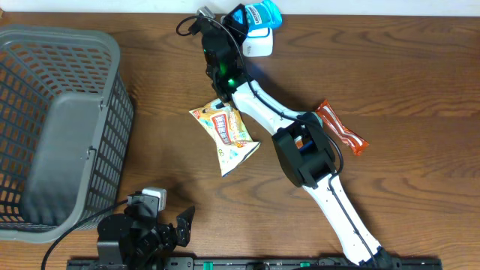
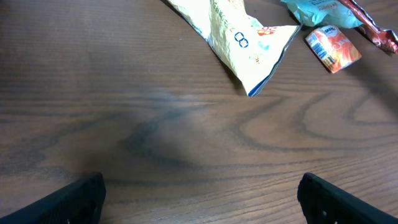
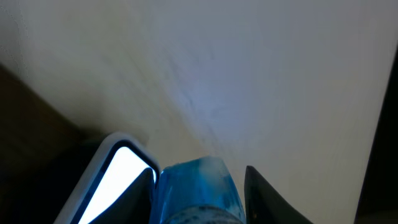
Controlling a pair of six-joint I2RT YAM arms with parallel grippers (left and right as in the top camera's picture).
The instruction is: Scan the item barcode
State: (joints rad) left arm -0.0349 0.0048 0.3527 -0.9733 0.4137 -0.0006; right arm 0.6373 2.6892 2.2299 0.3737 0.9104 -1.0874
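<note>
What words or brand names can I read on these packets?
Nothing can be read for certain.
On the snack bag: red lettering, too blurred to read.
On the blue packet: white label, too small to read.
On the orange wrapper: no legible print.
On the small orange pack: label blurred.

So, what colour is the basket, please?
The basket is grey, best seen in the overhead view.

Grey basket (image 1: 112, 142), snack bag (image 1: 227, 135), red wrapper (image 1: 341, 129) sit on table (image 1: 420, 82).
</note>
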